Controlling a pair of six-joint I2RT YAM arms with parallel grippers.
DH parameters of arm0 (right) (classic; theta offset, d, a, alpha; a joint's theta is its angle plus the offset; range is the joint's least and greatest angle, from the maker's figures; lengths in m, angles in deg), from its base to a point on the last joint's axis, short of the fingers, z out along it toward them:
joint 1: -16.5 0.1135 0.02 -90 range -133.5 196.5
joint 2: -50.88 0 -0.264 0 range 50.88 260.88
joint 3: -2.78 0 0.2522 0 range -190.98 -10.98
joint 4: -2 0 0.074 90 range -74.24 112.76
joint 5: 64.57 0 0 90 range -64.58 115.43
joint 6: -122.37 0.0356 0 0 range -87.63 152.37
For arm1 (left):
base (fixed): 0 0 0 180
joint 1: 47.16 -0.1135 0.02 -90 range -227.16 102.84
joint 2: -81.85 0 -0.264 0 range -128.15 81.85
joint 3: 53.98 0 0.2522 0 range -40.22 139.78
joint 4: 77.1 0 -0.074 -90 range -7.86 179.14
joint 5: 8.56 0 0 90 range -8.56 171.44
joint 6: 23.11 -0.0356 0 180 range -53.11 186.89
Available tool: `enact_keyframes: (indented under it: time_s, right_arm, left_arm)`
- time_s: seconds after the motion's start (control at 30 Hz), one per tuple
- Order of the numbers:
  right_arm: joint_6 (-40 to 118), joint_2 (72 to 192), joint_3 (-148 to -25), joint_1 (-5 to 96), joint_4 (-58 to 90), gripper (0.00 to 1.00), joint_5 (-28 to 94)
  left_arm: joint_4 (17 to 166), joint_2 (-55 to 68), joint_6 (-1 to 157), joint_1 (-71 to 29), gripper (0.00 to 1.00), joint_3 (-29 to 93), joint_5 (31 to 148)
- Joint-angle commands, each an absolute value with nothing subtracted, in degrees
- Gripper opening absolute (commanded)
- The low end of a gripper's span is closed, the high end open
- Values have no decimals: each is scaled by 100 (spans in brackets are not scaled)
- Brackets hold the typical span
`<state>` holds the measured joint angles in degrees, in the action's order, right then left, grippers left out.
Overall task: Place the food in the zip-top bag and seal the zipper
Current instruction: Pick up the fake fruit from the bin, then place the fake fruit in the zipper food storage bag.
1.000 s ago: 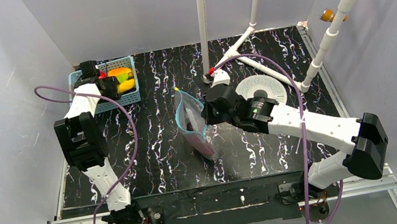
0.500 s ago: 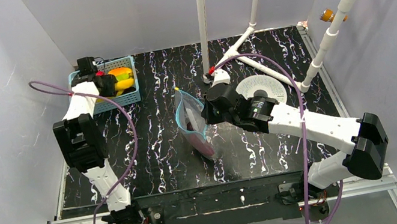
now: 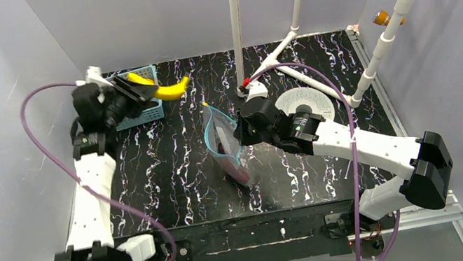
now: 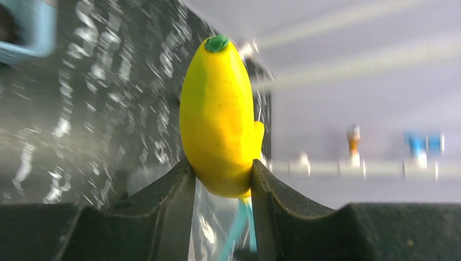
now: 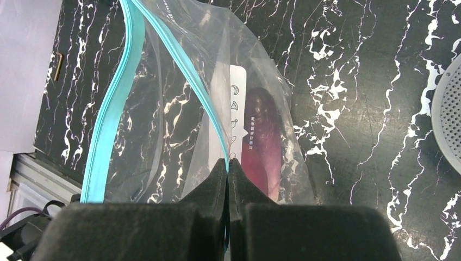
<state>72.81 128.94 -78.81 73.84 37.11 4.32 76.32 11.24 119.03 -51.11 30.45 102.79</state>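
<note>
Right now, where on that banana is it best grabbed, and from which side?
Near the middle, across its narrow width, as the left gripper does: jaws on the banana's two sides, coming at it side-on. The body then sticks out on both sides of the jaws, the end without the green tip leading, which should help it enter the bag.

On the black marbled bench [image 3: 180,181], a light-blue basket [image 3: 145,114] sits at the far left corner; a white perforated disc [image 3: 308,98] lies right of centre.
</note>
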Motion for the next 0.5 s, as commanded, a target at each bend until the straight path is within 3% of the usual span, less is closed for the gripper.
enact_keyframes:
  time_s: [0.0, 0.27, 0.47]
  right_arm:
    - [7214, 12765, -8070, 7356, 3717, 1, 340]
    - [6944, 12771, -8255, 7359, 4193, 1, -190]
    - [6596, 12786, -8447, 7556, 4111, 1, 71]
  left_arm:
    - [7432, 2153, 10781, -4053, 4, 2275, 11416]
    - [5121, 3210, 9548, -3647, 1, 2767, 11269]
    - [4314, 3394, 9917, -3617, 0, 2774, 11642]
